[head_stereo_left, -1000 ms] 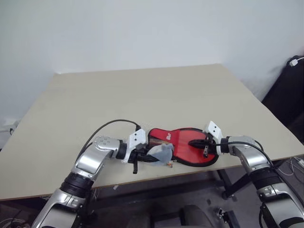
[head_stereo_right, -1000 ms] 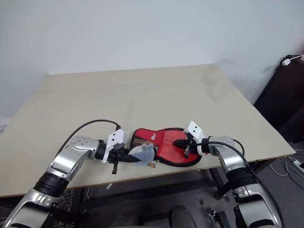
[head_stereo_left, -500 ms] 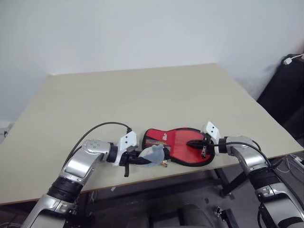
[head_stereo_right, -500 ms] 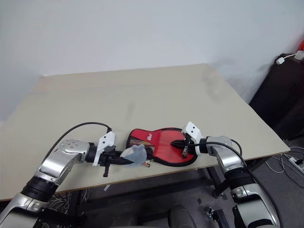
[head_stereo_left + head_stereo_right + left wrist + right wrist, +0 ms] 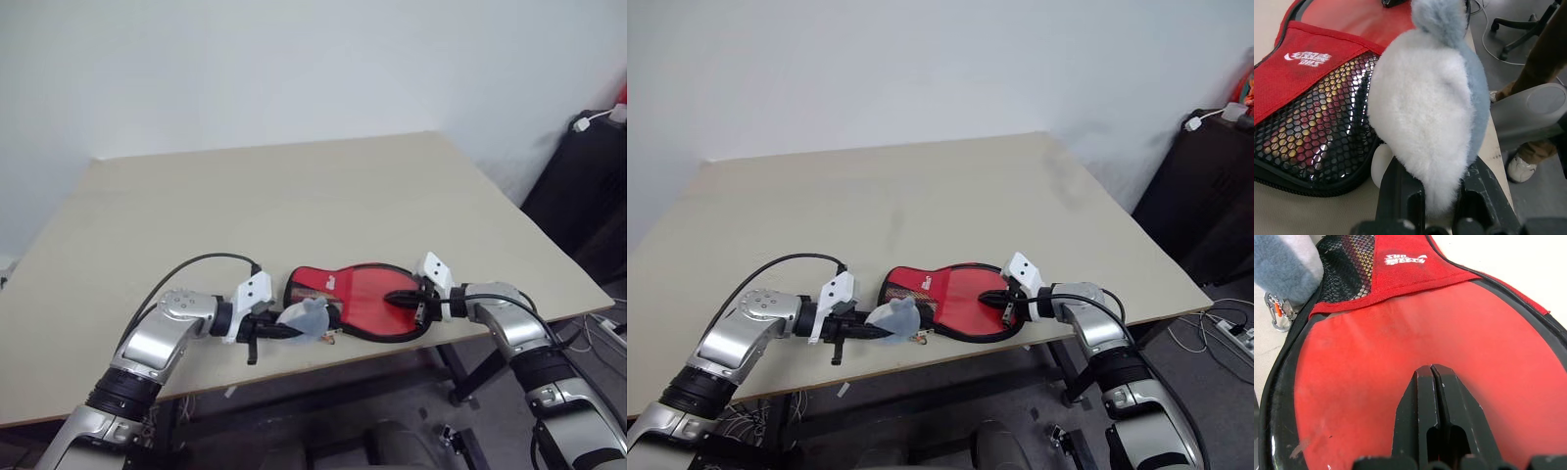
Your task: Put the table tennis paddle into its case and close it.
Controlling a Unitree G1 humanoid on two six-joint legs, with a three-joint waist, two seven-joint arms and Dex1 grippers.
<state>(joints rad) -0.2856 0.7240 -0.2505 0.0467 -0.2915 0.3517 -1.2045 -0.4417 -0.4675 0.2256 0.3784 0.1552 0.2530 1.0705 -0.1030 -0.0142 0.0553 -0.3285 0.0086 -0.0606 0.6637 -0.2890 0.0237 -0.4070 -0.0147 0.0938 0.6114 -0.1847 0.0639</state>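
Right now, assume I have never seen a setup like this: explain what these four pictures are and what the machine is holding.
This is a two-armed humanoid robot at a tan table. Two pictures come from cameras in its head, looking down over both arms. The other two come from a camera on each wrist, looking along that hand's two black fingers.

Near the table's front edge lies the case, a red and black paddle-shaped pouch with a mesh pocket. The red paddle face shows through its clear front.

The left hand is shut on a fluffy grey-blue pompom at the case's narrow end. The right hand, fingers shut with nothing between them, rests on the case's round end.
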